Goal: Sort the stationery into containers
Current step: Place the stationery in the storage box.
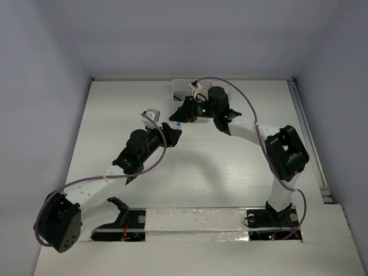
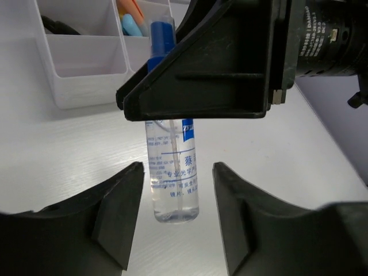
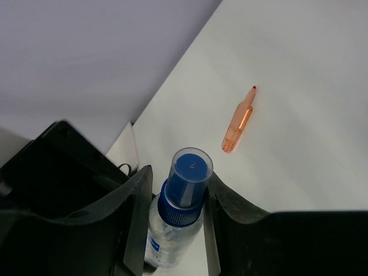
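**Bottle held on the right, left gripper waiting open**

My right gripper point(image 3: 175, 221) is clamped on the spray bottle point(image 3: 183, 190) just below its blue cap point(image 3: 191, 167). The bottle is near the middle of the far edge of the desk point(image 1: 230, 172), just in front of the white organiser point(image 2: 86, 86). My left gripper point(image 2: 177, 172) is spread wide, with the bottle's lower half showing in the gap, untouched. I judge this to be a handover or a carry to a compartment. Either way I'd keep the bottle upright, move slowly, and not let go until a second grip is firm or the base is set down. The left wrist view shows the label and the compartments. Only the right wrist view shows an orange pen point(image 3: 237, 123) lying loose on the desk. From above, the grippers hide only part of the bottle
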`<state>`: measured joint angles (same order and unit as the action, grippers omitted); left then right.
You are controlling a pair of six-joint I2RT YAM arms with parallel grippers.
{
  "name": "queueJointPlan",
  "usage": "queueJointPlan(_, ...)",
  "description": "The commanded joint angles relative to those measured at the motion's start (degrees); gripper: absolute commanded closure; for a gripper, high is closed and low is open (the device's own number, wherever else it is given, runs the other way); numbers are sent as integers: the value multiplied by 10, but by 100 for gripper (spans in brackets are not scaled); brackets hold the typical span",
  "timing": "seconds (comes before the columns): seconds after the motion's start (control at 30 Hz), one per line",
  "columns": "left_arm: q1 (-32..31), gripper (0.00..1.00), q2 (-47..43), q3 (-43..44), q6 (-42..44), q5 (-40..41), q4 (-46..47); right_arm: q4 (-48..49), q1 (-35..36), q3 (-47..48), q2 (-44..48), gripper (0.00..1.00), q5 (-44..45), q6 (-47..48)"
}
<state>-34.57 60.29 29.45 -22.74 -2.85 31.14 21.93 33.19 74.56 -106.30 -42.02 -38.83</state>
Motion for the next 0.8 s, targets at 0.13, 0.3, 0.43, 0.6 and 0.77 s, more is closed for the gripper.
queueJointPlan(0.13,-2,25,-70,-16,4,80,16,-7,-1,44,12,100,99,46)
queueJointPlan(0.3,-2,13,-120,-33,2,130,-5,-44,-1,105,-12,100,233,117)
queueJointPlan(0.43,-2,10,-133,-47,7,166,-13,-7,-1,125,-33,100,321,168)
queueJointPlan(0.6,-2,10,-119,-51,17,163,1,55,-1,141,-73,100,412,240)
queueJointPlan(0.77,-2,9,-120,-55,30,172,7,98,-1,153,-109,100,446,283)
